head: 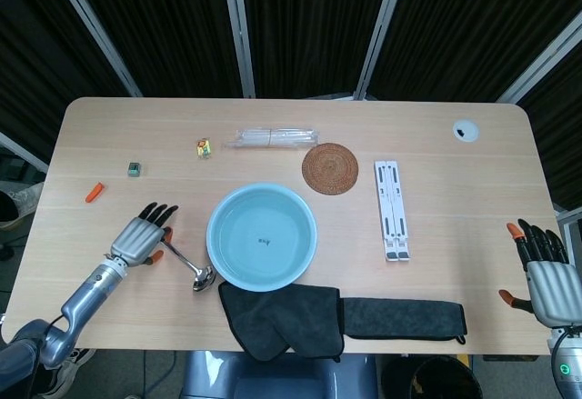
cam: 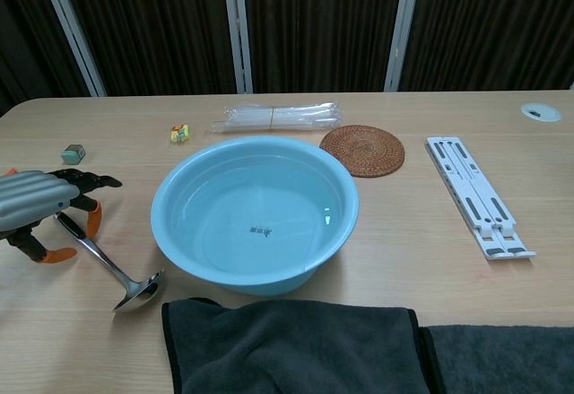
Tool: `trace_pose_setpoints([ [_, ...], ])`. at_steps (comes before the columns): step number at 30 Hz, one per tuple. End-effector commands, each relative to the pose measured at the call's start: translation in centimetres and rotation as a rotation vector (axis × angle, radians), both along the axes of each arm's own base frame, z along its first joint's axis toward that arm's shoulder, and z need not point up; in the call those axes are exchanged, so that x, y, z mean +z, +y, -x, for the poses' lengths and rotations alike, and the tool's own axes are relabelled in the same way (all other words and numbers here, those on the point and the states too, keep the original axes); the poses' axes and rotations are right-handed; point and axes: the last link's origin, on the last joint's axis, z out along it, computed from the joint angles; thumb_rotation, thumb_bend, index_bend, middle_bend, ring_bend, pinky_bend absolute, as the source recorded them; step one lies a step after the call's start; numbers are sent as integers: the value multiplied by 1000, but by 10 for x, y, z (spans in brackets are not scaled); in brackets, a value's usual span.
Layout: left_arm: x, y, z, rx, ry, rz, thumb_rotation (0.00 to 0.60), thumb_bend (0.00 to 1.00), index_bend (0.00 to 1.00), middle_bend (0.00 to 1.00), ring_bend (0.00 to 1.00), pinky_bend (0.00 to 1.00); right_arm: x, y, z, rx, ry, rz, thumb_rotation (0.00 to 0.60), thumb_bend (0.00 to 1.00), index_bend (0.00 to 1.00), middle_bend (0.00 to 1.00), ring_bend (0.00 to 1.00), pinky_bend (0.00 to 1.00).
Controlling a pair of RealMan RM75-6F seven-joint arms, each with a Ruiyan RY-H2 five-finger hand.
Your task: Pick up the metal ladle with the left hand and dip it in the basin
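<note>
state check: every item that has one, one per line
ladle: flat on table, bowl end by basin, not lifted
basin: upright, holds water
left robot hand: over ladle handle, fingers apart, no grip
right robot hand: open, idle at table edge
cloth: rumpled and folded before basin

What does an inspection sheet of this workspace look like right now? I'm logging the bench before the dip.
Surface: light wooden table, cable hole at far right.
Job's things: metal ladle lying flat left of the light blue water-filled basin.
Clutter: dark grey cloths, round woven coaster, white folding stand, clear plastic bundle, small bits at far left.
Hands: left hand over the ladle's handle, grip unclear; right hand open, empty.
Cables: black ones at the left arm and below the table.
Surroundings: dark curtains, metal struts.
</note>
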Motion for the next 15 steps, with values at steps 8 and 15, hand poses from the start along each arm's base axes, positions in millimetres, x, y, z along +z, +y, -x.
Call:
trace_pose_setpoints([
  [8,-6,5,2,12,10,3,600,339,435,0,0,0,0,-1,1,-3,3,2,600,4,0,0,0,0],
  [15,-9,8,2,16,6,9,600,344,458,0,0,0,-1,-3,2,-11,7,1,600,4,0,0,0,0],
])
